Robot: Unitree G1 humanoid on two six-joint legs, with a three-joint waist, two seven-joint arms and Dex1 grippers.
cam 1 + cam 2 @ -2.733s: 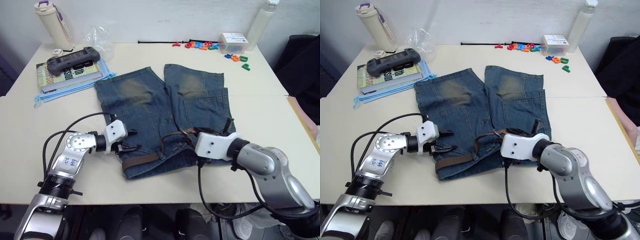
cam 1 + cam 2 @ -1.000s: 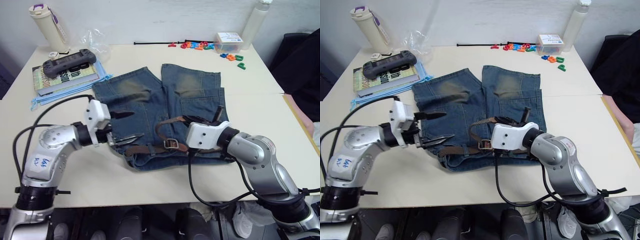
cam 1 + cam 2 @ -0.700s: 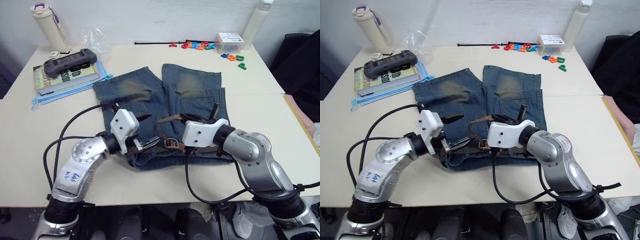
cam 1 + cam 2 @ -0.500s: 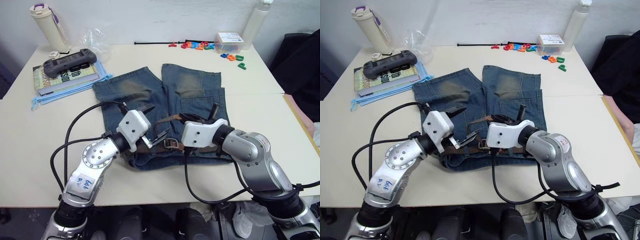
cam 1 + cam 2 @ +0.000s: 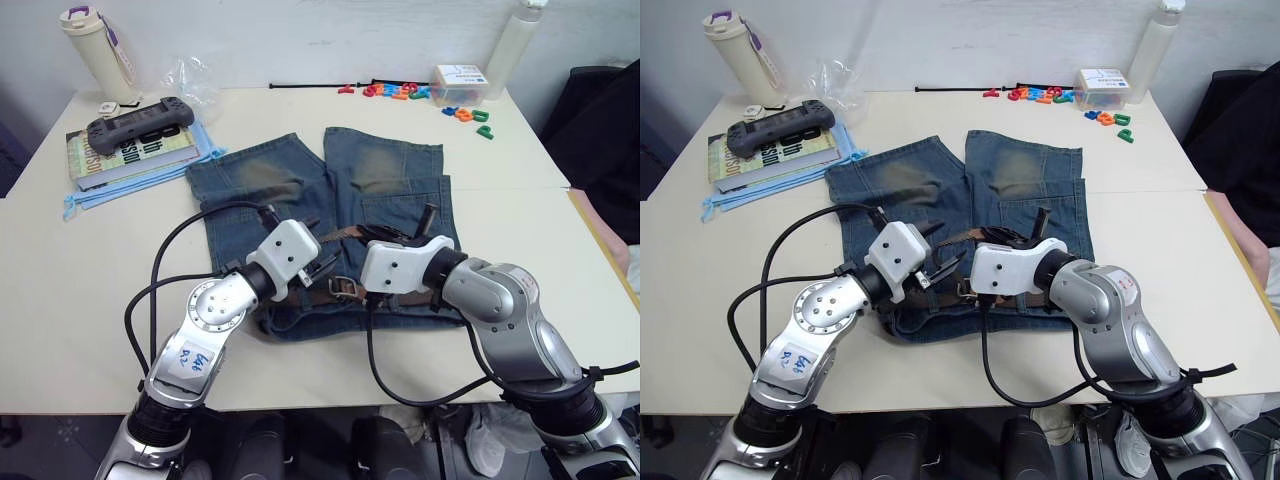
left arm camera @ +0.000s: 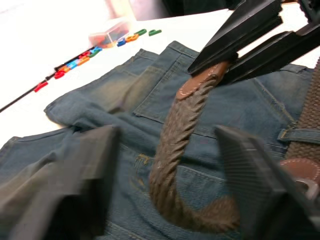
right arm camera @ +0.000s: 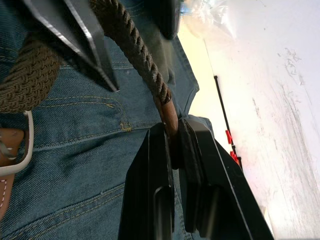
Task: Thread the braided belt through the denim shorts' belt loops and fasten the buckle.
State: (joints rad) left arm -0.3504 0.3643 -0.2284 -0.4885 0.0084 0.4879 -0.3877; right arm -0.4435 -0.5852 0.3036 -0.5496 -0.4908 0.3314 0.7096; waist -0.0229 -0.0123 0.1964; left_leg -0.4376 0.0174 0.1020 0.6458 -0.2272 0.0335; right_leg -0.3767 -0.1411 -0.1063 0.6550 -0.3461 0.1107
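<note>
The denim shorts (image 5: 300, 200) lie flat in the middle of the table, waistband toward me. The braided belt (image 5: 300, 296) runs along the waistband, with its silver buckle (image 5: 343, 287) near the middle. A belt loop (image 6: 298, 135) crosses the strap. The belt's free end arches up off the denim. My right gripper (image 7: 172, 132) is shut on its leather tip (image 6: 200, 82). My left gripper (image 5: 942, 247) is open, one finger (image 6: 85, 185) on each side of the raised belt arch (image 6: 172, 145), not touching it.
At the back left are a book with a game controller (image 5: 135, 120) on a light blue cloth (image 5: 140, 175), a bottle (image 5: 95, 45) and a plastic bag (image 5: 195, 80). A thin black cord (image 5: 310, 87), coloured letters (image 5: 410, 92), a small box (image 5: 462, 82) and a white bottle (image 5: 510, 45) line the far edge.
My left arm has swung right across the shorts, and its open fingers now straddle the raised belt end. The right gripper has kept hold of the belt tip, moving a short way and rising slightly.
</note>
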